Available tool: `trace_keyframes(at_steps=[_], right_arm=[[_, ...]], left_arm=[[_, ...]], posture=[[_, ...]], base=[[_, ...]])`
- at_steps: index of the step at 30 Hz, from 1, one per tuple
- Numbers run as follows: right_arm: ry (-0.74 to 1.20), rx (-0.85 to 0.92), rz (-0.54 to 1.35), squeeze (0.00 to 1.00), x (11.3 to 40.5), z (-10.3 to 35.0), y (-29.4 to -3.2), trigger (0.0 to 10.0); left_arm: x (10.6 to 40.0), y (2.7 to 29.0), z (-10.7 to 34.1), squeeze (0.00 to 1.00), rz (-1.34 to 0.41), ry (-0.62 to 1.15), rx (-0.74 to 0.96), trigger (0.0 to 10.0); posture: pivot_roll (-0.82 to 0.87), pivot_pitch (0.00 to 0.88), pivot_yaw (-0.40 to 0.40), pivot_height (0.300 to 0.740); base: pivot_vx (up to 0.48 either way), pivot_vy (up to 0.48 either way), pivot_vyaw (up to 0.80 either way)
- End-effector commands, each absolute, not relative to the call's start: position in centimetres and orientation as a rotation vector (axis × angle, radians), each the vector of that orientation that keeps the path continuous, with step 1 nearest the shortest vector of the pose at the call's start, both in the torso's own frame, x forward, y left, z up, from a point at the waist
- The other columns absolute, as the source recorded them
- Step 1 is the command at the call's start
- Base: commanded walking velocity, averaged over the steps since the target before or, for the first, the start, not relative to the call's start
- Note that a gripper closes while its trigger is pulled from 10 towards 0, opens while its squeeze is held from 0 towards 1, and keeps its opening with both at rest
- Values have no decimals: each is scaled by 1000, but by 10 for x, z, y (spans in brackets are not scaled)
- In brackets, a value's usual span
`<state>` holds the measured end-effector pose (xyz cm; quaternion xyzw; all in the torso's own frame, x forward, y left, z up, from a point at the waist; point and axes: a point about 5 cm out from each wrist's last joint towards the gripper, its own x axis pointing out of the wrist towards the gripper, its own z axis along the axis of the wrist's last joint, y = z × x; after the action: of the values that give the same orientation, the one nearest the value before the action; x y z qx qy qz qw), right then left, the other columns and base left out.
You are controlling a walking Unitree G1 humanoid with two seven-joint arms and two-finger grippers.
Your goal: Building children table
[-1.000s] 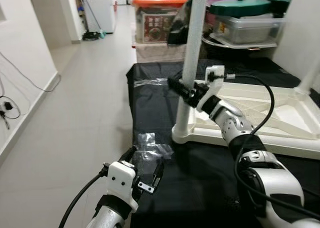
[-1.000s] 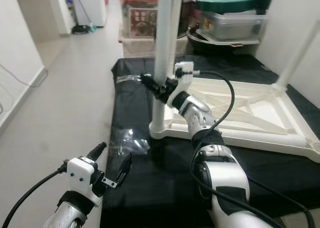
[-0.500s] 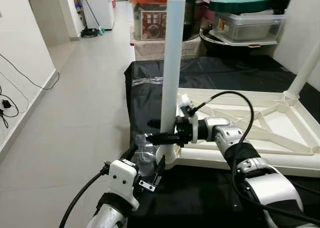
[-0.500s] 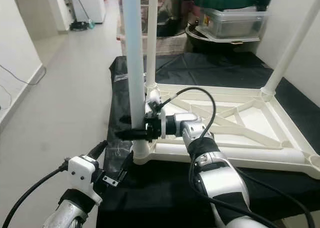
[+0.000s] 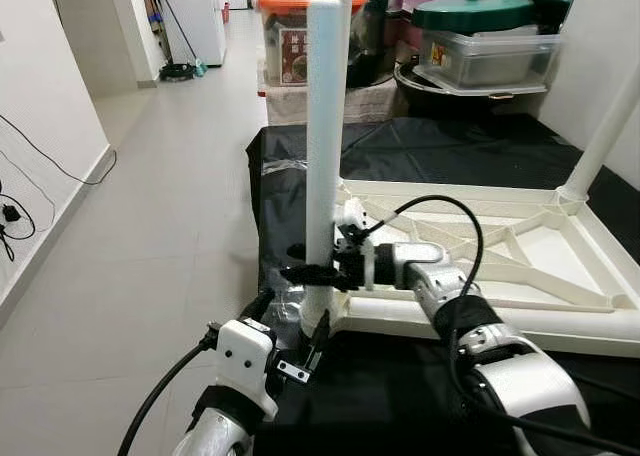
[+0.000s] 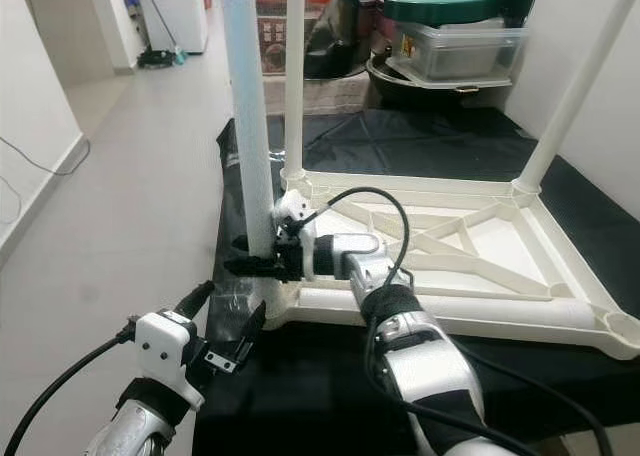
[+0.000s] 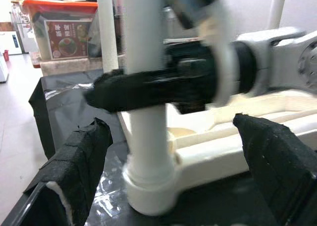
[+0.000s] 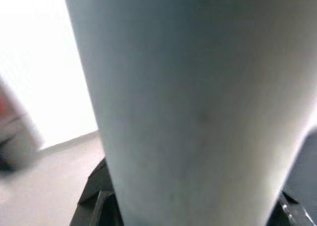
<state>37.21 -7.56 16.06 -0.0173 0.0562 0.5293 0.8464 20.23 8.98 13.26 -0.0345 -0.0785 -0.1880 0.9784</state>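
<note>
We see the children's table top (image 5: 520, 266) lying upside down on a black sheet (image 5: 420, 151), with our right gripper (image 5: 305, 274) clamped around the near table leg (image 5: 322, 126) just above its corner socket (image 5: 320, 321). The step in hand looks like seating this leg into the socket. To do it well we should keep the leg upright and in line with the socket, press straight down along its length, and hold the top from sliding on the sheet; any sideways lean would likely jam the leg or lever the corner up.

Right fingers (image 7: 129, 89): closed on the leg, one finger wrapping across its front in the left wrist view, the other behind it (not clearly seen, so we assume a full pinch from how the leg sits between them). The right wrist view is mostly blurred white leg right up against the camera.

Left gripper (image 5: 292, 338): is held above and just in front of the socket corner. Its fingers (image 7: 74, 161) are spread wide and hold nothing, the leg base sitting between and beyond them. A crumpled clear plastic wrap (image 5: 285, 298) lies on the sheet below them.

Other legs (image 5: 603, 136) already stand at the far corners.
</note>
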Motion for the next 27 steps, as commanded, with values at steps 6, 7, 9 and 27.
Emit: trace_keyframes(at_steps=[6,7,9,27], right_arm=[[177,-9,530,0,392,149,-103,0],[179,19,290,0,396,145,-119,0],[192,57,57,0,395,139,-135,0],[83,235,-40,1000,389,145,-108,10000]], left_arm=[[202,93,127,0,-371,-132,-54,10000],[201,93,127,0,-371,-131,-54,10000],[201,93,127,0,-372,-130,-54,10000],[201,92,127,0,-373,-126,-56,10000]], posture=[[12,0,-18,740],[11,0,-16,740],[11,0,-16,740],[9,0,-18,740]], base=[[0,0,0],[0,0,0],[0,0,0],[0,0,0]])
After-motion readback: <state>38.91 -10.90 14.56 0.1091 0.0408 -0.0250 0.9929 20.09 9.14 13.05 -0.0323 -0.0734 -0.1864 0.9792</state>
